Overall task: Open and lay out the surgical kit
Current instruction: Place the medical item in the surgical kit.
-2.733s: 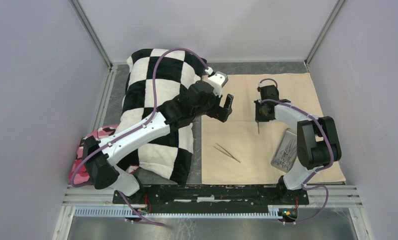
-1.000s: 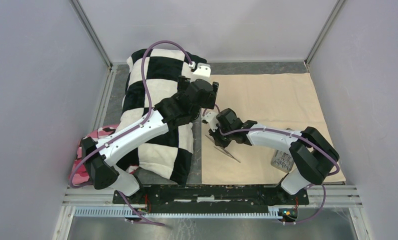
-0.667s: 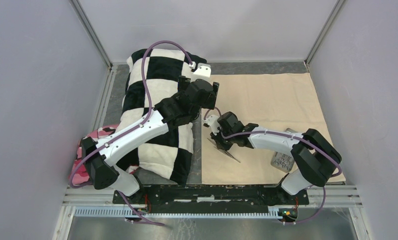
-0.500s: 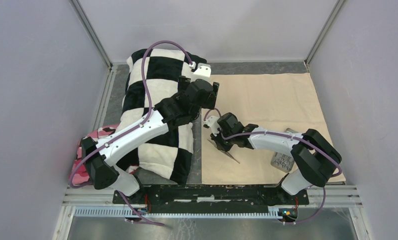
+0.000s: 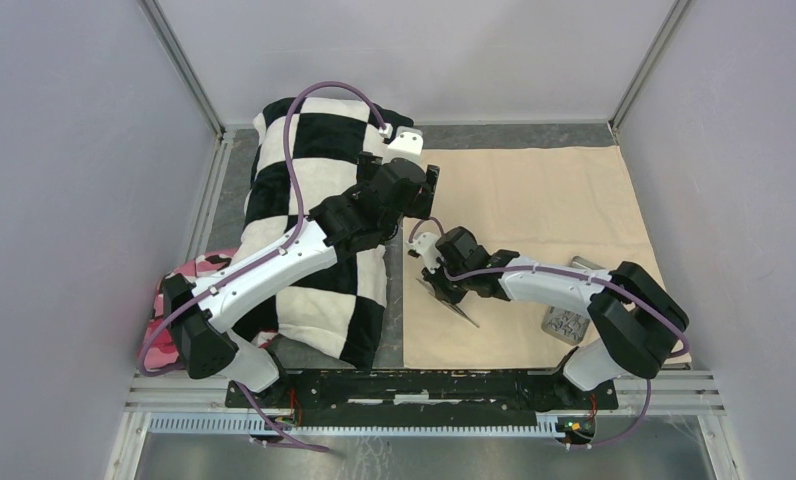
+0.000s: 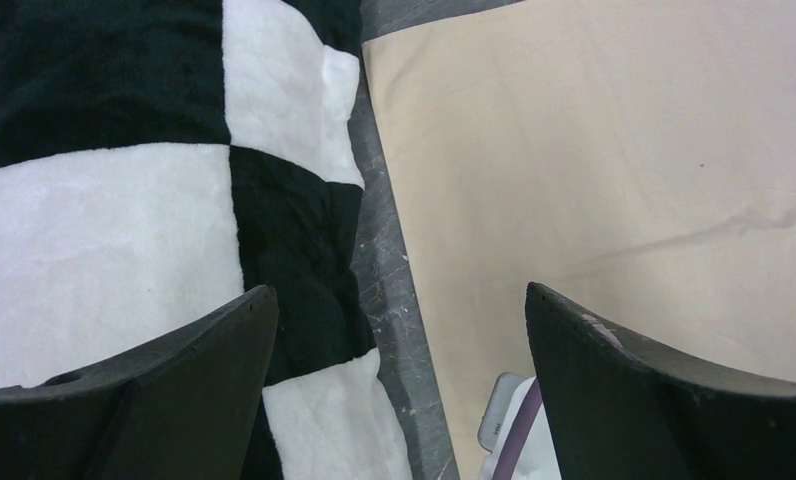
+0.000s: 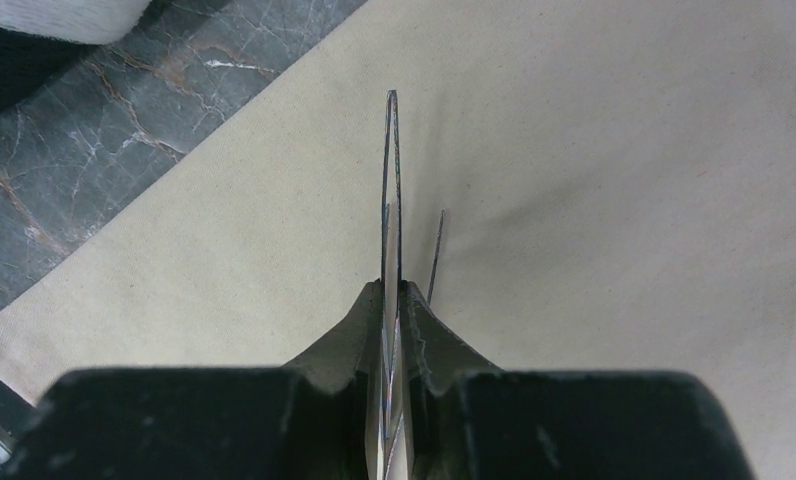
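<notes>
The tweezers (image 7: 391,180) are thin bright steel, smooth and glossy along the edge. The fingers (image 7: 349,335) of my right gripper (image 7: 394,296) are matt black plastic. The cloth wrap (image 7: 624,200) is beige woven fabric, matt, fine-grained, with soft creases. The table (image 7: 94,170) looks like grey veined stone, faintly shiny. The checkered pillow (image 6: 104,220) is plush, fuzzy fleece. The tray (image 5: 566,322) is dull grey metal.

I count one beige wrap (image 5: 534,190), one grey tray (image 5: 562,325) on it, two tweezers (image 7: 391,200), one checkered pillow (image 5: 274,190) beside it, one pink cloth (image 5: 206,262).
</notes>
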Tool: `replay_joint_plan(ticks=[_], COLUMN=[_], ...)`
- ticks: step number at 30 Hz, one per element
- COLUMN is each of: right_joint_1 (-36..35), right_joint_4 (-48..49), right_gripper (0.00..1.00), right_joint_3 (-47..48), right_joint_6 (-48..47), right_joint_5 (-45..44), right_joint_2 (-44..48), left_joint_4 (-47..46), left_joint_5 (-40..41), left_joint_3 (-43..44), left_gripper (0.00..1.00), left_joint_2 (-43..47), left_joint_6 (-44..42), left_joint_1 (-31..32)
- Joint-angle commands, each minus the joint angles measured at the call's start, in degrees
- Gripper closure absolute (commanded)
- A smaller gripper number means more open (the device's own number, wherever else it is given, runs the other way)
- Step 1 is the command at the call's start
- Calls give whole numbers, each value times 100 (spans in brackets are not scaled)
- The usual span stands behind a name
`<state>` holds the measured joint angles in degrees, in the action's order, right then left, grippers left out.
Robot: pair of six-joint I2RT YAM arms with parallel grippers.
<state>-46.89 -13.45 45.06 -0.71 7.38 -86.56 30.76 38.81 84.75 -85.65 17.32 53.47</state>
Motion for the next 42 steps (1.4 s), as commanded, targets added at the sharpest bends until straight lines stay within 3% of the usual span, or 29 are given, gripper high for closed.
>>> replay_joint_plan(ticks=[1,31,35,38,42], right_joint_1=[-54,-153,-160,-58,818], right_joint_4=[36,1,99,27,-179], right_gripper=[86,68,62,53,48], right_joint_3=[-74,-25,-74,-269,-906], right_joint_6=[62,259,326,337,434], right_joint_5=[-104,-270,-201,-626,-899], right_joint_2=[192,273,863,1579,2691], left_joint_4=[-167,-180,-177,-184,-190], left_joint_5=[-11,-74,-75,-75,-112], left_joint_3=[191,180,181,175,177], left_gripper=[1,1,1,1,0], left_joint_2=[136,136,144,165,180], left_joint_6=[202,184,186,175,171], left_joint_1=[14,8,14,14,13])
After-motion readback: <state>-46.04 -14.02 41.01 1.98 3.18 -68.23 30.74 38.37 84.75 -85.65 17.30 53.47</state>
